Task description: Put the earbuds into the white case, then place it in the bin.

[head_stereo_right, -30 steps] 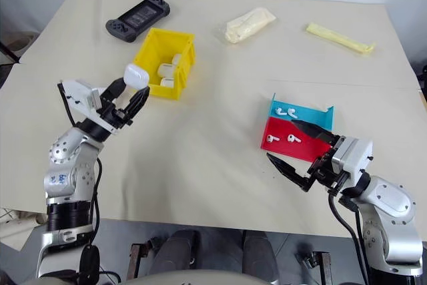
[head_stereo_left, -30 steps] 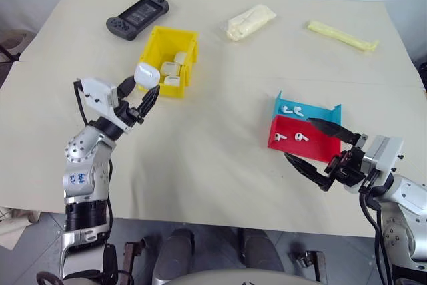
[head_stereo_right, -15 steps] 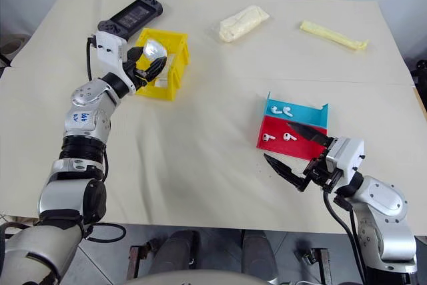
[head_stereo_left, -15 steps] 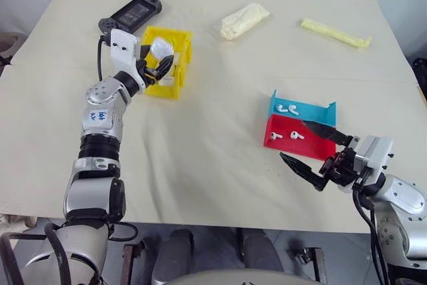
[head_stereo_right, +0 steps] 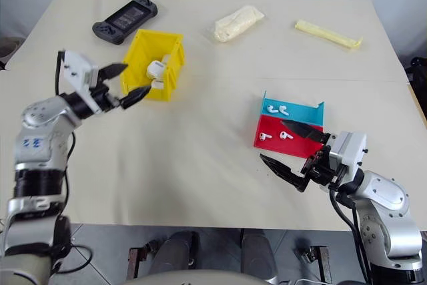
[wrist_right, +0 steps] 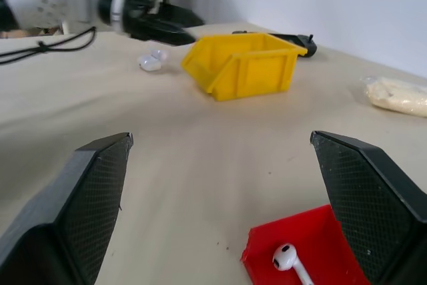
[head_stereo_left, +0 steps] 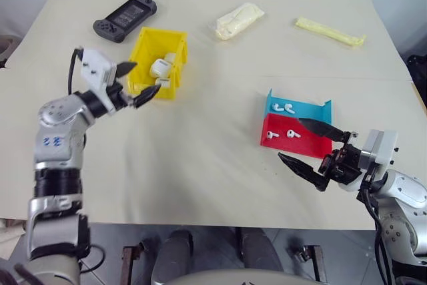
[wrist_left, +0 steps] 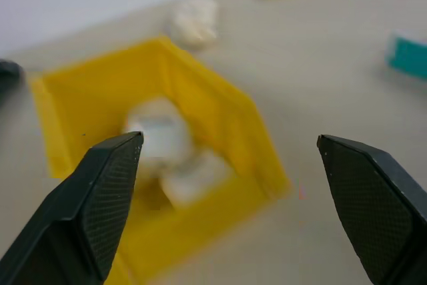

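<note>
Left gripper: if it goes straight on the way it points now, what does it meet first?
Most likely the yellow bin. The open left gripper points at its near wall, with white cases inside; depth is hard to judge.

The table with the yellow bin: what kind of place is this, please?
Probably a robot test setup, not a home: a cloth-covered table holds staged props, such as a yellow bin of white cases and a game controller.

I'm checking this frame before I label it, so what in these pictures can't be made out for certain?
- Number of white cases in the yellow bin: the bin's walls hide part of the pile in the head views, and the left wrist view is blurred.
- Whether those cases are shut, with earbuds inside: too small.
- The small white object on the table to the left of the bin in the right wrist view: too small to identify.
</note>
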Available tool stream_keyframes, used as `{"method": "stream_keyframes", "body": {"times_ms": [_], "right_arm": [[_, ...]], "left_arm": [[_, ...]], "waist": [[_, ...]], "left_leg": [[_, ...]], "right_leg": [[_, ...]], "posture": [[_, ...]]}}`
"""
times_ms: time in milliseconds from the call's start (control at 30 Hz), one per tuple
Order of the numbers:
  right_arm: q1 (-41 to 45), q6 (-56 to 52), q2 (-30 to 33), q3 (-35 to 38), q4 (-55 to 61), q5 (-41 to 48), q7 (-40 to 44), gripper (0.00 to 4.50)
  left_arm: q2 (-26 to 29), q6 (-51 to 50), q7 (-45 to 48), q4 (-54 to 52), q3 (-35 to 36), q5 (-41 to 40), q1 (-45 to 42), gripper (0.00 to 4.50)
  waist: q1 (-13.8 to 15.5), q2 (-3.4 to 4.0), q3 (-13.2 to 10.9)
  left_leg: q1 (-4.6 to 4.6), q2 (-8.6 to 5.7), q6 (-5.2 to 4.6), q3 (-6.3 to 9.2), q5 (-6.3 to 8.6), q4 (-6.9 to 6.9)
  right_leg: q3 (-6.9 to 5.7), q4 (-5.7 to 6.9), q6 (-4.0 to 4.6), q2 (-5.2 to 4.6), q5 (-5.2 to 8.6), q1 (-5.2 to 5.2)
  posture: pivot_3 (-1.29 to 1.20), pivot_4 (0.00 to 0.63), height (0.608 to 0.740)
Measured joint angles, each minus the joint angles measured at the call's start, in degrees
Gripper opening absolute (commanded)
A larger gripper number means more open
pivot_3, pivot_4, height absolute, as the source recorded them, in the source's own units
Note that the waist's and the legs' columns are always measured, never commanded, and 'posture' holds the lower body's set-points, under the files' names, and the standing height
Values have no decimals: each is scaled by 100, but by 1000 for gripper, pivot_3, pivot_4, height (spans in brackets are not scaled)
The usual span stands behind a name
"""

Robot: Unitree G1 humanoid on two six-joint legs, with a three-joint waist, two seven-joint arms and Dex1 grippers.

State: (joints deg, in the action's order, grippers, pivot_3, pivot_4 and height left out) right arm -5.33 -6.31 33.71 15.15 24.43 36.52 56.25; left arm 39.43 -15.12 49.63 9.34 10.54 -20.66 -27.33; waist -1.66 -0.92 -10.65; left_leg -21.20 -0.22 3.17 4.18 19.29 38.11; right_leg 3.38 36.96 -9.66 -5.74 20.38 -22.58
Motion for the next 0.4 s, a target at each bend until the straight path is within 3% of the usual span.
{"method": "stream_keyframes", "body": {"times_ms": [100,200,400], "right_arm": [[39,27,155,-23,-172,-70,235,4500],[96,86,280,-39,-454,-141,481,4500],[273,153,425,-31,-893,-215,713,4500]], "left_arm": [[464,-61,750,-517,57,-207,1054,4443],[499,212,1103,-697,2,-169,1657,4443],[227,826,975,-940,-66,-24,1726,4443]], "waist": [[7,1,0],[64,0,0],[160,0,0]], "left_leg": [[2,-1,-1,1,1,-1],[0,-3,-3,2,2,3],[0,-6,-6,-1,3,3]], "right_leg": [[2,-9,1,-4,0,2],[-3,-23,1,-5,0,7],[-3,-25,2,-9,0,7]], "posture": [[0,150,740],[0,150,740],[0,150,740]]}}
